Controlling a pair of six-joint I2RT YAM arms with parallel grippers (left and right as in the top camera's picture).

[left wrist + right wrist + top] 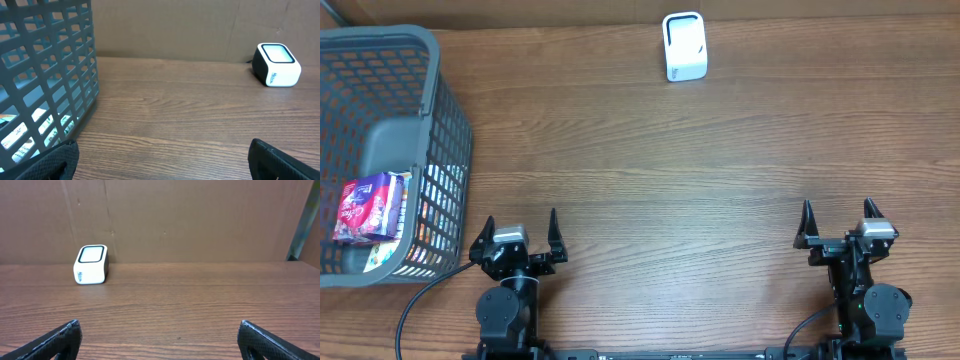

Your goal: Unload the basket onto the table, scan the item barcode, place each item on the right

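Grey plastic mesh basket (445,110) far left, white boxy scanner (684,46) upper centre, brown wooden table (670,170) open between, left gripper (520,222), right gripper (838,212) spread wide, empty.

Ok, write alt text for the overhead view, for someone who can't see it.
A wooden table from above: a grey mesh basket at the left edge holds a purple packet, and a white scanner stands at the far edge. The left gripper and right gripper sit open and empty at the near edge.
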